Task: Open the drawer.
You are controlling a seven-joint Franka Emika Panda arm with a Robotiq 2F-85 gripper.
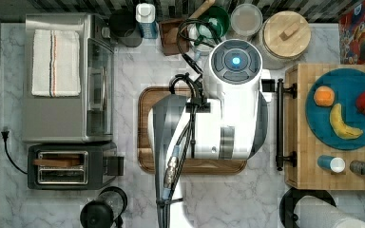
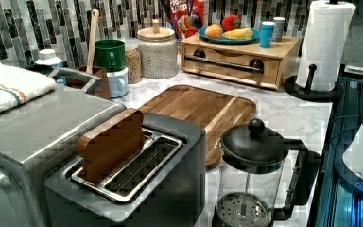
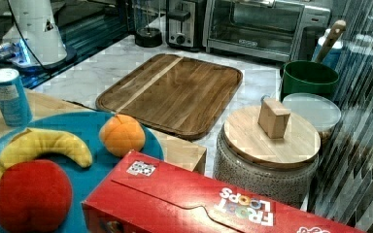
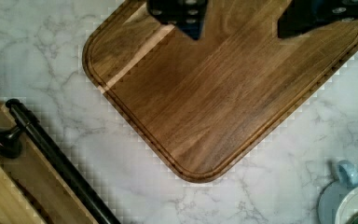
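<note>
The drawer (image 2: 231,64) sits closed in a light wooden box at the back of the marble counter (image 2: 283,111) in the left view, its black handle (image 2: 227,62) across the front. The gripper (image 4: 242,21) hangs above the cutting board (image 4: 223,93), fingers (image 4: 182,11) about half open, holding nothing, apart from the handle.

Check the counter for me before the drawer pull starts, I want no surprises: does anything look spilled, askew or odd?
One oddity: the toaster holds a wooden block in its slot instead of bread. Otherwise nothing looks spilled or toppled. The drawer sits shut, its handle straight across the front, and the cutting board lies flat on the marble.
</note>
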